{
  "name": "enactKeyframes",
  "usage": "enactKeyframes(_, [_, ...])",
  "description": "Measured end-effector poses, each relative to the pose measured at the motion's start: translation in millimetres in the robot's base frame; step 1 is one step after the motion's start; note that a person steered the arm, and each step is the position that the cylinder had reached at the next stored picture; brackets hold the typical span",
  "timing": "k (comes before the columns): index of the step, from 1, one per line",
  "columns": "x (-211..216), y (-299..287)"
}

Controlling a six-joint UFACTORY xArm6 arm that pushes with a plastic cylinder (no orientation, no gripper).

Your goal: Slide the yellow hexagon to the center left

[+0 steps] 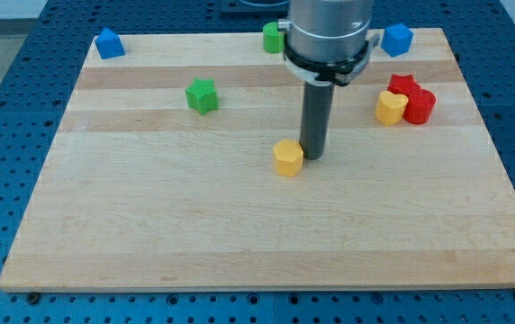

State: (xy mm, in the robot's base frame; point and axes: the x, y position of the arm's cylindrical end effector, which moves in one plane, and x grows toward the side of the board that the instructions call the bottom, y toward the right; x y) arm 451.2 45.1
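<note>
The yellow hexagon (287,157) lies near the middle of the wooden board (149,234). My tip (313,156) rests on the board right beside it, on its right side, touching or nearly touching it. The dark rod rises from there to the grey arm at the view's top.
A green star (202,95) lies up and to the left. A blue block (108,43) sits at the top left corner. A green block (273,38) and a blue block (396,40) sit at the top edge. A yellow heart (389,108) and two red blocks (412,97) cluster at the right.
</note>
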Motion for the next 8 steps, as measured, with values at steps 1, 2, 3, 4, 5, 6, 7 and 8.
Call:
enactKeyframes(1, [0.0, -25.8])
enactKeyframes(2, [0.0, -64.2])
enactKeyframes(3, [2.6, -59.6])
enactKeyframes(4, [41.6, -15.4])
enactKeyframes(5, [62.8, -34.0])
enactKeyframes(6, [38.0, -75.0])
enactKeyframes(7, [-8.5, -105.5])
enactKeyframes(8, [-47.7, -155.9])
